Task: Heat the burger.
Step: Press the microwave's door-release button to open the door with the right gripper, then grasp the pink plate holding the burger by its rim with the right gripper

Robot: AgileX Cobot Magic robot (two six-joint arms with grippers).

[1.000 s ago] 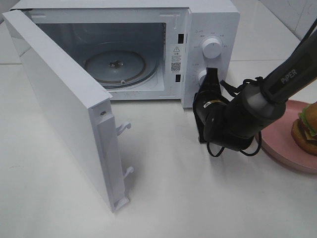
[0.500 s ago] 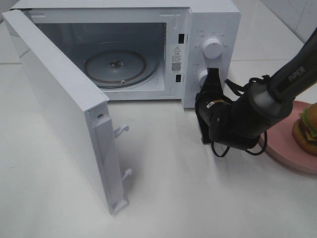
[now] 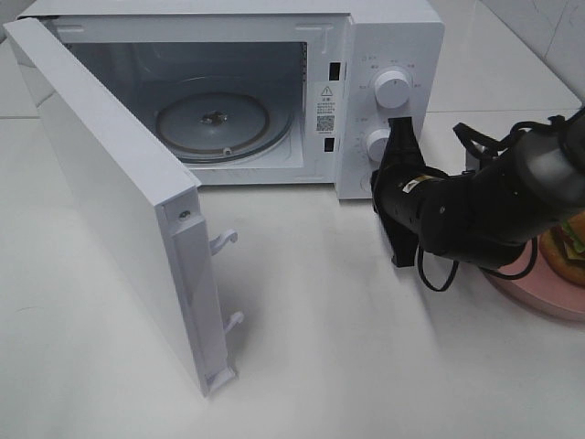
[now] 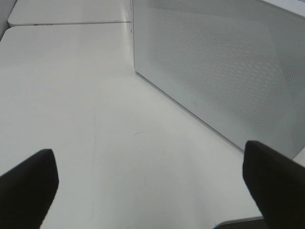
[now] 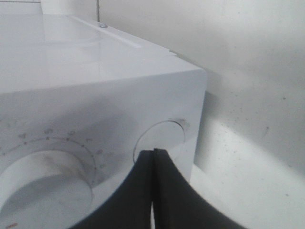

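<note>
Since a second ago the right arm has swung farther out to the right of the oven, and its black wrist now covers most of the round burger [image 3: 571, 245]. Only a sliver of brown bun and green lettuce shows. It sits on the round pink plate [image 3: 547, 302] to the right of the white microwave oven [image 3: 393, 37], well apart from the oven's cavity, with that arm lying between the two. The right gripper [image 3: 399, 128] has its black jaws pressed together with nothing between them. Its tips are close against the oven's control panel, just beside the lower white knob [image 3: 377, 144] and below the upper white knob [image 3: 392, 89]; whether they touch I cannot tell. The oven's white door [image 3: 110, 183] stands wide open to the left, and the round glass turntable [image 3: 212, 121] shows inside. The left gripper [image 4: 150, 179] hangs over the white tabletop [image 3: 366, 366] near a dotted white panel of the oven, jaws spread wide, gripping nothing.
</note>
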